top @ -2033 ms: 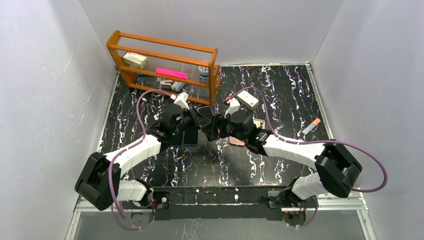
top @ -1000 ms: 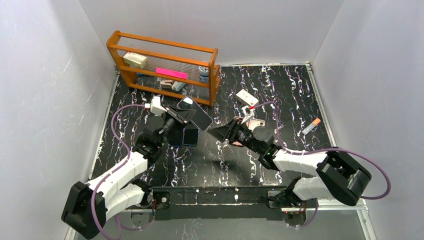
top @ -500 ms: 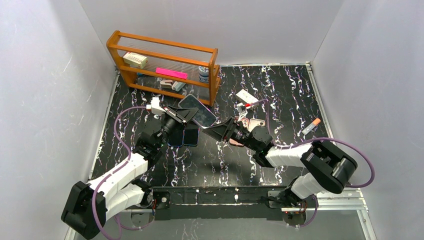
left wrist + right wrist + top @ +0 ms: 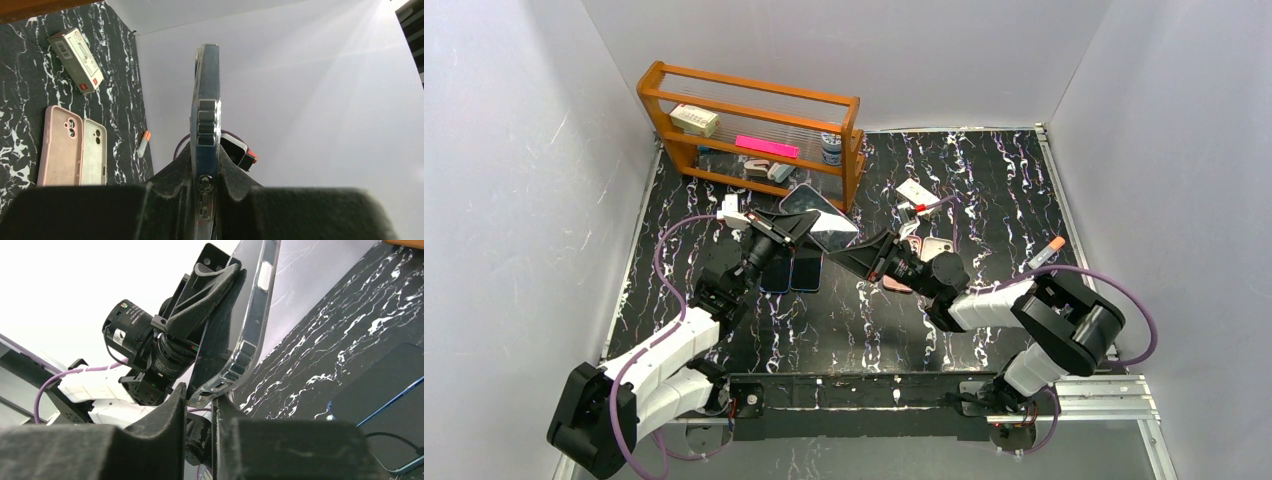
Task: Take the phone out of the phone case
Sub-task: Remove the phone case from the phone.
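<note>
clamping the phone case (image 4: 820,221) aloft, left hand (image 4: 205,167) and right hand (image 4: 200,396) both closed tight

– Where's the phone (image 4: 822,226)?
– In the air, tilted, its dark glossy face up. It spans from the left gripper (image 4: 794,230) to the right gripper (image 4: 856,256).
– And the phone case (image 4: 248,335)?
– Clear, wrapped round the phone's edges. The right gripper pinches one corner, and the left gripper clamps a long side near the middle.
</note>
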`<action>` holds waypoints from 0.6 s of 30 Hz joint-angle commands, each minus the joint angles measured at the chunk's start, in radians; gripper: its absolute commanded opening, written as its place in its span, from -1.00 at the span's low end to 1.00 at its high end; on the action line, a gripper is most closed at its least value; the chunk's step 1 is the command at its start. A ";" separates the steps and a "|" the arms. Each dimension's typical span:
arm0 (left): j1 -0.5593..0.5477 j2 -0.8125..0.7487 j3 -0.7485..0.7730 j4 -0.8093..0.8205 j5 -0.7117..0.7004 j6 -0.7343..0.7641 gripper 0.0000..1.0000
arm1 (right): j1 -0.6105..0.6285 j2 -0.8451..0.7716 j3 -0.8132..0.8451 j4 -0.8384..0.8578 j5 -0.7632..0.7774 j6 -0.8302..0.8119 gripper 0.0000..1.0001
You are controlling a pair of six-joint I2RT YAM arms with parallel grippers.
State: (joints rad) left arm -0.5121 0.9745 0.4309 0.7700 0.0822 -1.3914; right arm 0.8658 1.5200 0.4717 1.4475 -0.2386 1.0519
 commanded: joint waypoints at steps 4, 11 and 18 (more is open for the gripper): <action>0.001 0.030 0.003 0.040 0.066 -0.096 -1.00 | -0.008 0.044 0.044 0.127 -0.130 -0.241 -0.94; 0.001 0.055 0.018 0.034 0.110 -0.113 -1.00 | -0.029 0.032 0.061 0.034 -0.253 -0.524 -0.97; 0.002 0.062 0.045 0.009 0.154 -0.081 -1.00 | -0.069 0.012 0.132 -0.167 -0.368 -0.767 -0.97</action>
State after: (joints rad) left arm -0.4835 1.0332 0.4294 0.8047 0.1326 -1.4879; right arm 0.8036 1.5494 0.5243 1.4200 -0.4889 0.5888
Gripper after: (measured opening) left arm 0.117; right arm 0.258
